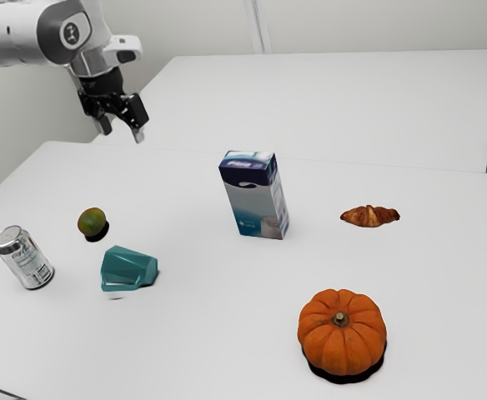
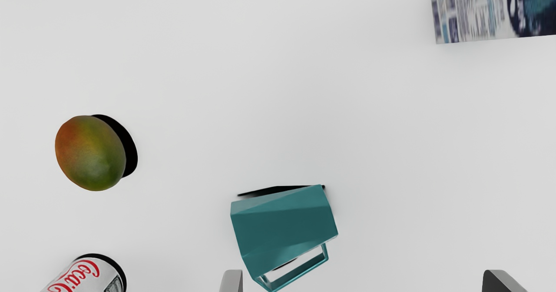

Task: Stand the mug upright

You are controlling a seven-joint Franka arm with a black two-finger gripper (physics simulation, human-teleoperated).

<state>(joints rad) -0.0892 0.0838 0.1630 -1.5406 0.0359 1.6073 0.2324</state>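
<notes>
High over the table's far left part in the exterior view is my gripper (image 1: 122,125), well above and away from the mug. The teal faceted mug (image 1: 128,268) lies on its side on the table, its handle toward the near edge. In the wrist view the mug (image 2: 284,229) rests on its side below my hand, handle beside the tip of one finger in the picture. There the gripper (image 2: 362,281) is open, its two fingertips wide apart with nothing held.
A green-orange mango (image 1: 92,222) and a silver can (image 1: 25,257) stand near the mug. Toward the exterior view's right are a blue-and-white carton (image 1: 256,196), a croissant (image 1: 370,217) and an orange pumpkin (image 1: 342,333) on the white table (image 1: 202,350).
</notes>
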